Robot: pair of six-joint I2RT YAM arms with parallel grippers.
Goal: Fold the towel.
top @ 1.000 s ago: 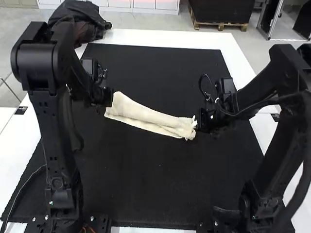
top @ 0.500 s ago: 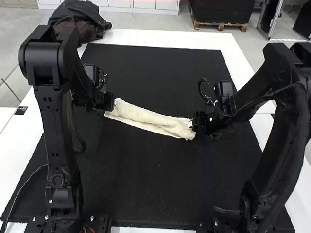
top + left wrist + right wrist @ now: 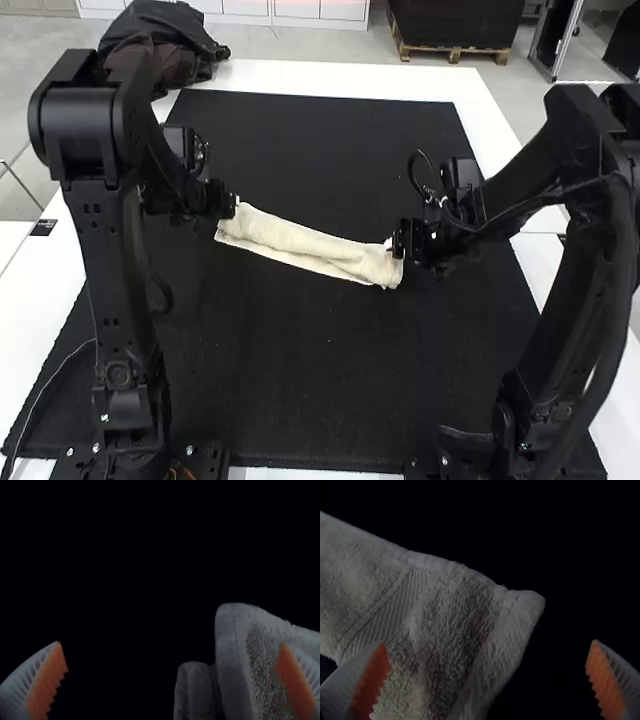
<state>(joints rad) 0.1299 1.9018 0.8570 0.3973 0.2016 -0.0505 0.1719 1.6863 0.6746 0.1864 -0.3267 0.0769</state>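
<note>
A cream towel (image 3: 310, 246) lies as a long, narrow folded strip, slanting across the black mat. At its left end is my left gripper (image 3: 234, 205), and my right gripper (image 3: 393, 246) is over its right end. In the left wrist view, the left gripper (image 3: 172, 655) is open, one finger over the towel (image 3: 232, 650), whose layered end lies between the fingers. The right gripper (image 3: 487, 652) also stands open in the right wrist view; one finger overlaps the towel (image 3: 440, 615), and the towel's hemmed corner is between the two fingers.
The black mat (image 3: 320, 390) spreads around the towel, bordered by white table (image 3: 340, 79). A dark garment (image 3: 165, 40) is heaped at the far left corner. Both arms rise from the near edge, one on either side.
Both towel ends have dropped lower and lie flatter, and the raised tuft at the right end has settled. The right gripper has barely moved and is over that end.
</note>
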